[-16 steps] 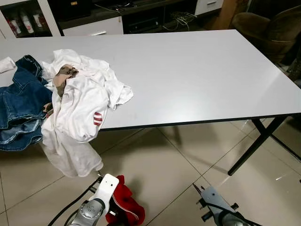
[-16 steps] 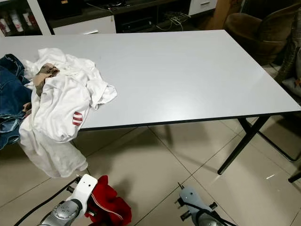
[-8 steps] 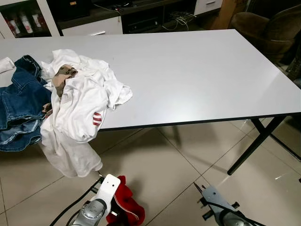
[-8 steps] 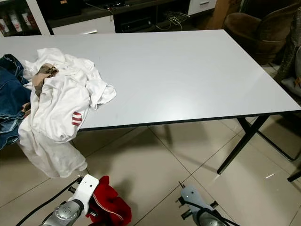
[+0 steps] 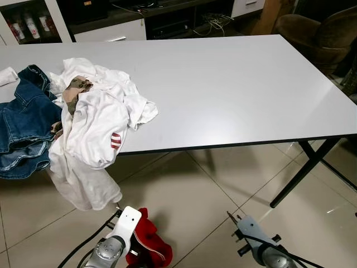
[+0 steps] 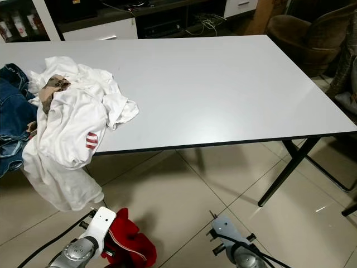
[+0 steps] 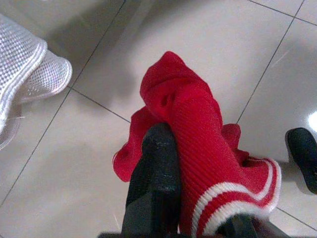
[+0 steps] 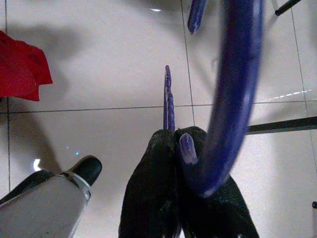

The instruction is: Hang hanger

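Note:
Low over the tiled floor, my left gripper [image 7: 193, 198] is shut on a red knitted garment [image 7: 198, 129] with white stripes at its edge; one black finger [image 7: 156, 168] lies against the cloth. The same red garment [image 5: 148, 245] shows beside my left wrist in the head view. My right gripper [image 8: 183, 168] is shut on a blue plastic hanger [image 8: 233, 89], whose hook curves up past the fingers. Both arms hang in front of the white table [image 5: 240, 84].
A pile of white clothes [image 5: 95, 123] droops over the table's front left edge, beside blue jeans [image 5: 25, 128]. A black table leg [image 5: 301, 173] slants down at the right. A brown armchair [image 5: 312, 33] and cabinets [image 5: 111, 28] stand behind.
My right wrist has shifted slightly to the left. The left arm, the red garment and the things on the table stay as they were.

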Robot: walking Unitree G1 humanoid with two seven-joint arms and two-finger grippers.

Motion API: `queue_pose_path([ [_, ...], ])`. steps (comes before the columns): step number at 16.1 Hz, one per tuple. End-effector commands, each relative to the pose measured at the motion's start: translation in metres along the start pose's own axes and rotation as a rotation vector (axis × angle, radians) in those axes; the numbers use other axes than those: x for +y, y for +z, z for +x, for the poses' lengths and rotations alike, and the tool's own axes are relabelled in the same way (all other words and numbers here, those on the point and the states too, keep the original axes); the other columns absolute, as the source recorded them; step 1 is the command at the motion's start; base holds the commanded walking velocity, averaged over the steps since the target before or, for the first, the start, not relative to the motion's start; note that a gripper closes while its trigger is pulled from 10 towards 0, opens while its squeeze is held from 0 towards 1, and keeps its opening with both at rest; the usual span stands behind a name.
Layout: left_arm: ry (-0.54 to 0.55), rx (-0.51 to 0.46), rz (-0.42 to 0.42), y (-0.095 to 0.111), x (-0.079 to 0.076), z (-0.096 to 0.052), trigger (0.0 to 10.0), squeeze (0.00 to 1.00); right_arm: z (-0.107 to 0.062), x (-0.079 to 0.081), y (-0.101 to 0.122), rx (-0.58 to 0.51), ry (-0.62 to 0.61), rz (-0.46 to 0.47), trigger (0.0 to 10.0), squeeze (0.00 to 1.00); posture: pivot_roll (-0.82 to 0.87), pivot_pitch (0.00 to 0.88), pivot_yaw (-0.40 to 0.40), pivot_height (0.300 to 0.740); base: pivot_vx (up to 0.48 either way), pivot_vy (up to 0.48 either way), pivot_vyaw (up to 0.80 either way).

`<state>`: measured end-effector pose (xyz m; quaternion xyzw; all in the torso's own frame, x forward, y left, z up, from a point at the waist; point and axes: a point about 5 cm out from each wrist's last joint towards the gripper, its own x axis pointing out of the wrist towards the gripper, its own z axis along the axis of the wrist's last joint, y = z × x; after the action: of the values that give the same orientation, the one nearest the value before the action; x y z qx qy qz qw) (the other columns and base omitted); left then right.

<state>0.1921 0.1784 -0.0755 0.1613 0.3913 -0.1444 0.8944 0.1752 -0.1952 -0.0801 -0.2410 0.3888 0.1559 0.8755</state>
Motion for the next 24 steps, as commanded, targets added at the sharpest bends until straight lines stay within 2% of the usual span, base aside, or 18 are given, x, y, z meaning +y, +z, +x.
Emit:
queue_pose_path([
  [1, -0.005, 0.01, 0.004, -0.003, -0.001, -0.001, 10.0, 0.0, -0.001, 0.0, -0.002, 0.001, -0.007, 0.006, 10.0, 0.0, 0.01, 0.0, 0.03, 0.74, 0.0, 0.0, 0.0],
  [4, 0.009, -0.007, -0.015, 0.003, 0.0, 0.001, 10.0, 0.0, -0.004, 0.0, -0.009, 0.017, -0.003, 0.005, 10.0, 0.0, 0.01, 0.0, 0.019, 0.74, 0.0, 0.0, 0.0],
  [8, 0.008, -0.007, 0.002, 0.005, 0.002, 0.002, 10.0, 0.0, -0.004, -0.003, -0.009, 0.022, -0.018, 0.018, 10.0, 0.0, 0.01, 0.0, 0.028, 0.74, 0.0, 0.0, 0.0],
  [10, 0.006, -0.015, -0.007, 0.006, 0.002, 0.002, 10.0, 0.0, -0.004, 0.002, -0.013, 0.049, 0.003, -0.017, 10.0, 0.0, 0.0, 0.0, 0.037, 0.74, 0.0, 0.0, 0.0],
  [12, -0.015, 0.007, 0.031, 0.001, 0.0, 0.0, 10.0, 0.0, -0.001, 0.001, 0.0, -0.008, -0.021, 0.041, 10.0, 0.0, 0.0, 0.0, 0.045, 0.74, 0.0, 0.0, 0.0],
  [17, 0.01, -0.02, 0.004, 0.009, 0.005, 0.002, 10.0, 0.0, -0.002, 0.007, -0.007, 0.019, 0.009, 0.008, 10.0, 0.0, 0.02, 0.0, 0.036, 0.74, 0.0, 0.0, 0.0],
  [20, -0.002, -0.003, 0.01, 0.001, 0.001, 0.0, 10.0, 0.0, -0.002, 0.002, -0.005, 0.014, -0.003, 0.012, 10.0, 0.0, 0.02, 0.0, 0.036, 0.74, 0.0, 0.0, 0.0],
  [24, -0.003, 0.011, 0.004, -0.005, 0.0, -0.002, 10.0, 0.0, -0.002, 0.005, -0.005, 0.008, 0.006, 0.002, 10.0, 0.0, 0.02, 0.0, 0.028, 0.74, 0.0, 0.0, 0.0],
])
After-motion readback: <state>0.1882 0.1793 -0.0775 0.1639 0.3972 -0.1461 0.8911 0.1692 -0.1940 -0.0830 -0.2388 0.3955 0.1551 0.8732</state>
